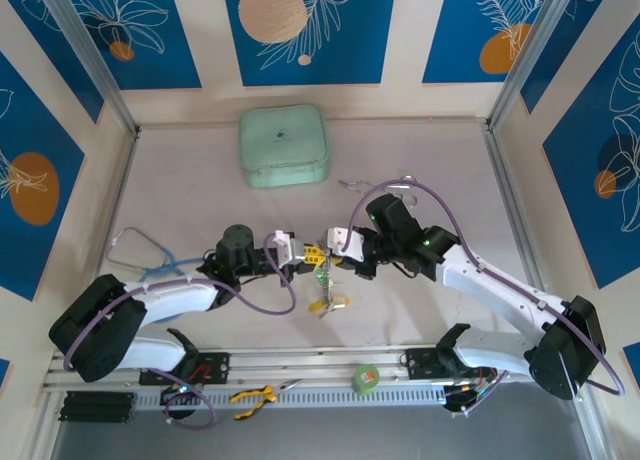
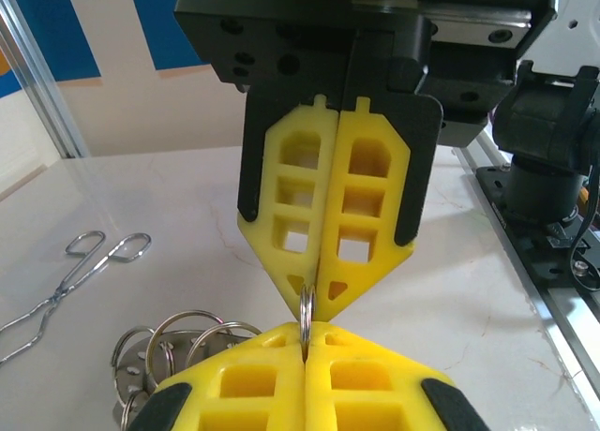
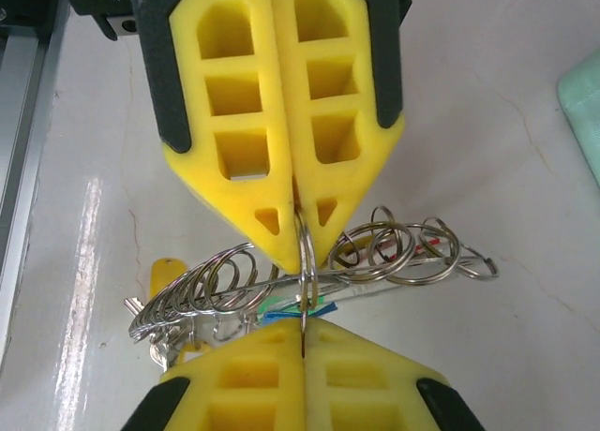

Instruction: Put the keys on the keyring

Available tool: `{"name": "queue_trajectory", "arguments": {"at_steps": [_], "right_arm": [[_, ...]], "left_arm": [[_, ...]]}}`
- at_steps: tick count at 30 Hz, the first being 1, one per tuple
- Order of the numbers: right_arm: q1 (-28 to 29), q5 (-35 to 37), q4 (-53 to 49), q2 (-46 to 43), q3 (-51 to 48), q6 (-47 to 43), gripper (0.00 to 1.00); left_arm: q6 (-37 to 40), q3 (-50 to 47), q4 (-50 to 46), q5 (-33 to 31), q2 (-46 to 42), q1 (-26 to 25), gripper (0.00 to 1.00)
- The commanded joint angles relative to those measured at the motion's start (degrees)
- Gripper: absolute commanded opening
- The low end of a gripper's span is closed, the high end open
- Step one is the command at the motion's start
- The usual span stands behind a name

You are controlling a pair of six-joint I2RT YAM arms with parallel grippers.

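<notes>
Left fingers (image 2: 292,349) are pressed together at the bottom of the left wrist view, their yellow tips pinching the thin silvery keyring (image 2: 307,309), which stands edge-on as a narrow vertical sliver. Right fingers (image 2: 330,279) come down from above in that same view, also closed flat against each other, with their pointed tips clamped on the upper part of the same hoop, so the two pairs meet tip to tip with only the wire between them. Seen from above, the two arms reach toward each other over the middle of the pale counter (image 1: 180,200), and the keyring (image 1: 322,273) hangs down from the point where the yellow tips meet. The keys (image 1: 330,303) are bunched at its lower end, toward the near edge. From the right wrist, the keys (image 3: 150,320) sit in a cluster to the lower left of the hoop beside a yellow tag (image 3: 167,274), with a blue and green tag (image 3: 292,307) just behind the wire. Small split rings (image 3: 403,248) fan out on both sides of the hoop. Whether the bunch rests on the counter or dangles just above it I cannot tell. Silver forceps (image 2: 75,272) lie on the counter, well apart from the fingers. A mint-green case (image 1: 283,145) sits at the far side. A green tape roll (image 1: 366,378) and yellow-handled pliers (image 1: 252,398) lie on the rail near the arm bases.
</notes>
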Motion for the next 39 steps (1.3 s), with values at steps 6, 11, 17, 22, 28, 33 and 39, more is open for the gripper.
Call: {"name": "queue_trajectory", "arguments": {"at_steps": [6,11,17,22,28,33,39], "right_arm": [[1.7,-0.9,1.1,1.4,0.7,0.6,0.00],[1.3,0.7,2.2,0.5,-0.2,1.3,0.15],[-0.8,1.1,5.3,-4.0,-4.1,3.6,0.29],[-0.8,2.4,9.9,-6.9,-8.6,5.4,0.29],[-0.4,-0.1,14.3,-8.3,-11.7,7.2,0.35],[-0.4,-2.0,17.0,-7.7,-12.8,8.9,0.39],[-0.3,-2.7,19.4,-5.8,-12.5,9.0,0.41]], "left_arm": [[-4.6,0.1,11.4,1.6,0.8,-0.4,0.00],[-4.7,-0.4,11.7,1.5,1.2,-0.4,0.00],[-4.8,-0.8,12.2,2.4,1.4,-0.3,0.00],[-5.8,-1.2,13.7,2.9,1.5,-0.3,0.00],[-6.9,-1.5,15.0,3.2,1.6,-0.3,0.00],[-7.1,-1.3,15.3,3.5,1.8,-0.3,0.00],[-7.5,-1.3,15.6,4.1,2.0,-0.2,0.00]]}}
